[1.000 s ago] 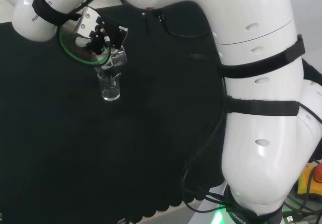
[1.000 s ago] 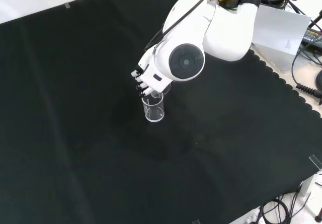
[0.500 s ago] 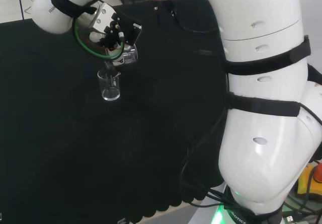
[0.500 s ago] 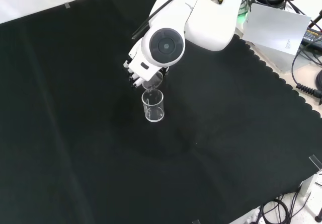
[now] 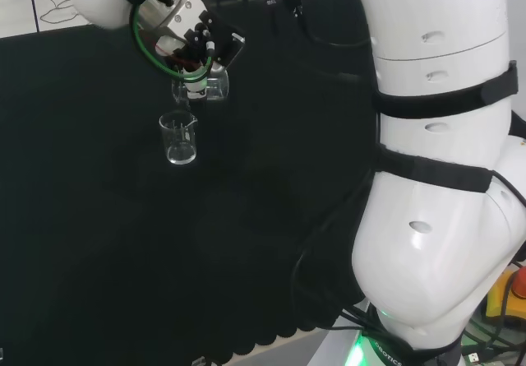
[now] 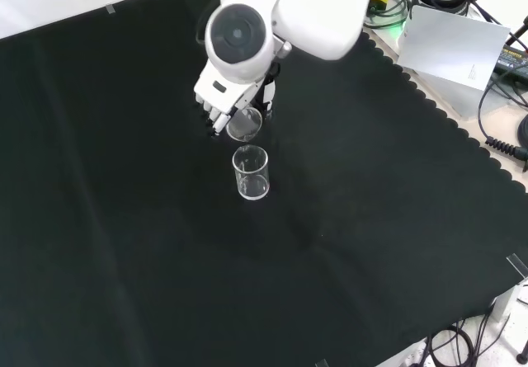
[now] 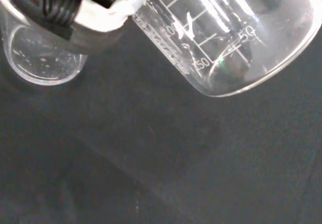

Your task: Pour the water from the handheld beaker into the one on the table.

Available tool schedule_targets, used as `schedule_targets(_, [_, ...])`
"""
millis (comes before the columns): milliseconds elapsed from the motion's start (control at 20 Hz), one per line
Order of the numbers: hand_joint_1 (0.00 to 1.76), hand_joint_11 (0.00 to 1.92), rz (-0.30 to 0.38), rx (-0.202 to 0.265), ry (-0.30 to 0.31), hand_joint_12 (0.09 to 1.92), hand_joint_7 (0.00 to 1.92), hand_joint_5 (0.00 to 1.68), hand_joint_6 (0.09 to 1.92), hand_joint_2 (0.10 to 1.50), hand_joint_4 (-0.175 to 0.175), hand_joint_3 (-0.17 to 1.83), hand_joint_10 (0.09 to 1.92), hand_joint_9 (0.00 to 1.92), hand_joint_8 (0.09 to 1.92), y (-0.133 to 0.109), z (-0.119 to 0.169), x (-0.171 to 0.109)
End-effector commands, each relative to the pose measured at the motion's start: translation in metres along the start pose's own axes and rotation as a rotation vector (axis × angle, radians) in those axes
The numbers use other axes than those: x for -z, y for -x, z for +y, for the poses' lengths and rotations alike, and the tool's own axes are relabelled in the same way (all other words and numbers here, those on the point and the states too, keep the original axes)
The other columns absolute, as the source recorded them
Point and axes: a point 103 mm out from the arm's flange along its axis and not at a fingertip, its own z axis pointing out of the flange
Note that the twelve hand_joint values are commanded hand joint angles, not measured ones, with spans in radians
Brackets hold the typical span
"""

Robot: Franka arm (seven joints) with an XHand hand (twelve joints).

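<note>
hand (image 6: 221, 99) holding graduated beaker (image 6: 244, 124), table beaker (image 6: 251, 172)

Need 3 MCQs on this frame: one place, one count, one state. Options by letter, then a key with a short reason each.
1. In the front view, where is the handheld beaker relative to the beaker on the cloth?
A. just above it in the picture
B. far to its right
C. inside it

2. How many beakers show in the front view?
A. one
B. two
C. four

3. How does the hand stand?
A. open, flat on the cloth
B. shut, holding nothing
C. shut on the handheld beaker

Key: 1 A, the held beaker sits higher in the picture, apart from the standing one. 2 B, one held, one on the black cloth. 3 C, fingers curl round the glass.
</note>
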Motion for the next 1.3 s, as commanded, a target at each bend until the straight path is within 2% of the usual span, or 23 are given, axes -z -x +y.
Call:
schedule_targets(50, [1.28, 1.19, 0.103, -0.002, 0.051, 0.74, 1.12, 1.07, 0.88, 1.14, -0.175, -0.17, 0.83, 1.28, 0.88, 0.01, -0.001, -0.001])
schedule_targets(600, [1.28, 1.19, 0.253, -0.02, 0.16, 0.74, 1.12, 1.07, 0.88, 1.14, -0.175, -0.17, 0.83, 1.28, 0.88, 0.033, -0.007, -0.024])
schedule_targets(950, [1.28, 1.19, 0.347, -0.001, 0.186, 0.74, 1.12, 1.07, 0.88, 1.14, -0.175, -0.17, 0.83, 1.28, 0.88, 0.044, -0.004, -0.04])
schedule_targets(1300, [1.28, 1.19, 0.456, 0.027, 0.239, 0.74, 1.12, 1.07, 0.89, 1.14, -0.175, -0.17, 0.83, 1.28, 0.88, 0.053, -0.001, -0.057])
